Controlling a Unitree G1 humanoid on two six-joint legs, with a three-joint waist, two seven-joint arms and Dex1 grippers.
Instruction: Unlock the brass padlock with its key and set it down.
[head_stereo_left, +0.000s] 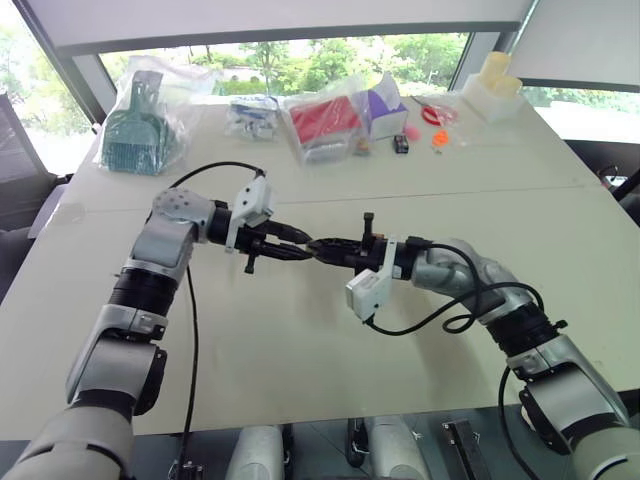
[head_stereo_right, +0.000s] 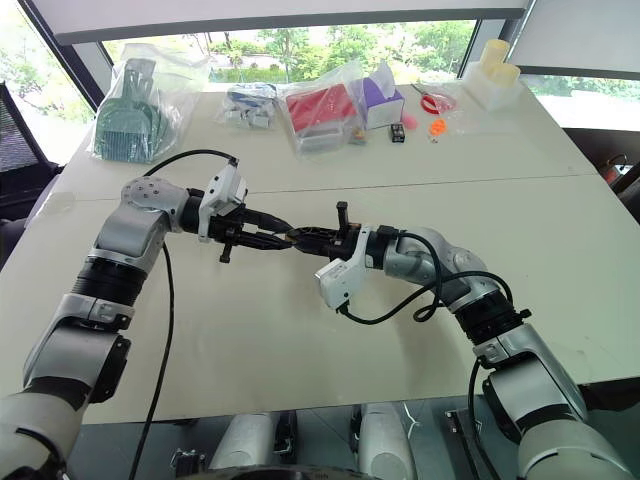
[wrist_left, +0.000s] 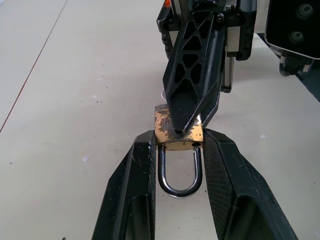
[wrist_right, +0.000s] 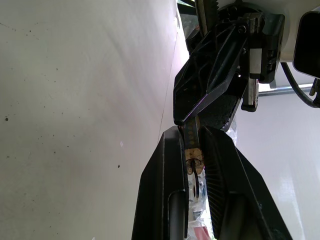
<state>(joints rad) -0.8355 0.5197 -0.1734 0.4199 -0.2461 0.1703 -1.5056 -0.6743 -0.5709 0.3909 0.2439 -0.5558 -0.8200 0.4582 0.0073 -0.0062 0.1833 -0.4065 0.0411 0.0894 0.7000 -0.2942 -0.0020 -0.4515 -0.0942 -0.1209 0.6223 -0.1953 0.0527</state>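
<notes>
The brass padlock (wrist_left: 178, 131) hangs in the air over the middle of the pale table (head_stereo_left: 300, 340), where your two grippers meet tip to tip. Your left gripper (wrist_left: 178, 145) comes in from the left and is clenched on the padlock's body, one black finger on each side, with the silvery shackle (wrist_left: 180, 172) hanging in the gap between them. Your right gripper (wrist_right: 189, 150) comes in from the right with its fingers drawn close together, their tips against the far end of the padlock. From the pictures you cannot tell whether the key is pinched between them; something thin and dark sits between the fingers in the right wrist view, but it is too small to name.

From the head views you get both arms stretched toward each other and the fingertips meeting, yet the padlock itself is too small to make out there. The left wrist view gives you the worn brass face, the closed loop of the shackle and the other gripper's tip resting on top of the body. The right wrist view gives you the padlock edge-on, a narrow brass strip between your own fingers.

Along the far edge of the table, left to right, lie a bag with a green brush (head_stereo_left: 140, 125), a small clear packet (head_stereo_left: 250, 115), a bag with red contents (head_stereo_left: 325, 125), a purple box (head_stereo_left: 385, 105), and a pale container (head_stereo_left: 495, 90) at the far right corner.
</notes>
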